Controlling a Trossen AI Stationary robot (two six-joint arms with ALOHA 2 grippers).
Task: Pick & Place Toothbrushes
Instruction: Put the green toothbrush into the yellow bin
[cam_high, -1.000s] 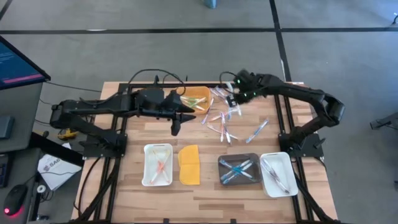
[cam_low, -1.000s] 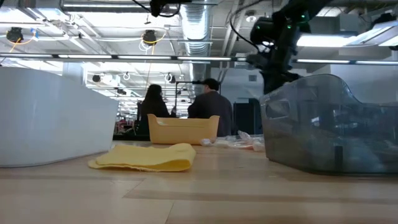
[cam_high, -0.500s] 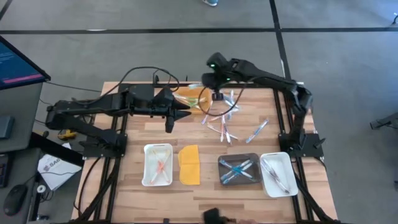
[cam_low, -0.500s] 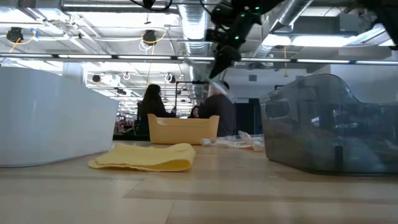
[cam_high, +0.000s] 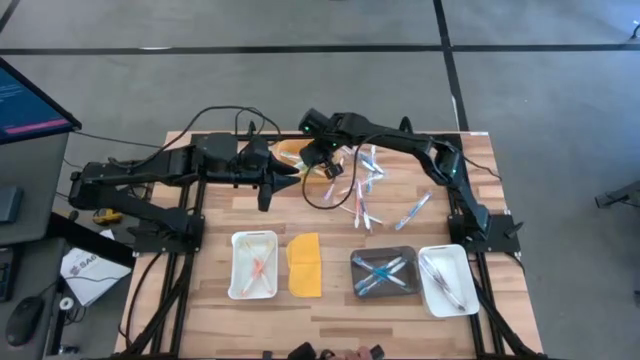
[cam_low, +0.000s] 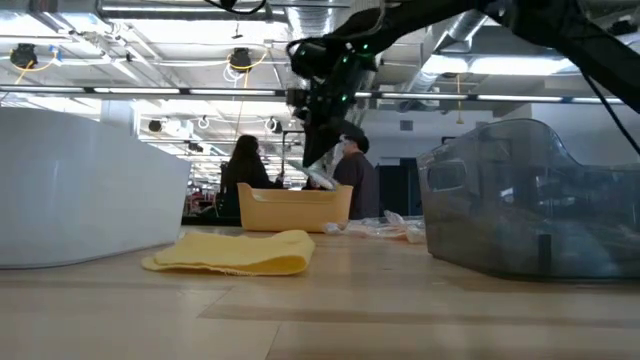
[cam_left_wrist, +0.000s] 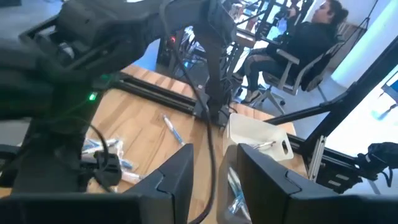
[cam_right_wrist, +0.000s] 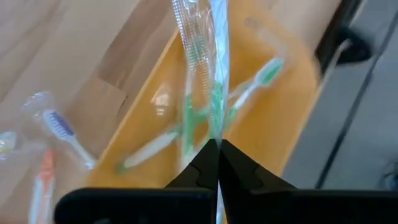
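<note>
Left gripper (cam_high: 268, 192) over table at 10 o'clock, fingers part open, holding nothing. Right gripper (cam_right_wrist: 216, 163) above yellow bin (cam_high: 300, 158) at 12 o'clock, pinched tight on wrapped green toothbrush (cam_right_wrist: 200, 93); brush is held slanted over bin. Green brushes (cam_right_wrist: 186, 134) lie slanted in bin. Loose toothbrush pile (cam_high: 362, 190) on table at 1 o'clock. White tray (cam_high: 254, 265) holds orange brushes; grey tray (cam_high: 385, 272) holds blue ones.

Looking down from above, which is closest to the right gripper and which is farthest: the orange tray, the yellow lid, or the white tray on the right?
From the right gripper, in the high view:
1. Orange tray, right under it at the table's far edge.
2. Yellow lid, lying flat in the near row, toward the middle.
3. White tray, at the near right corner, farthest.
</note>
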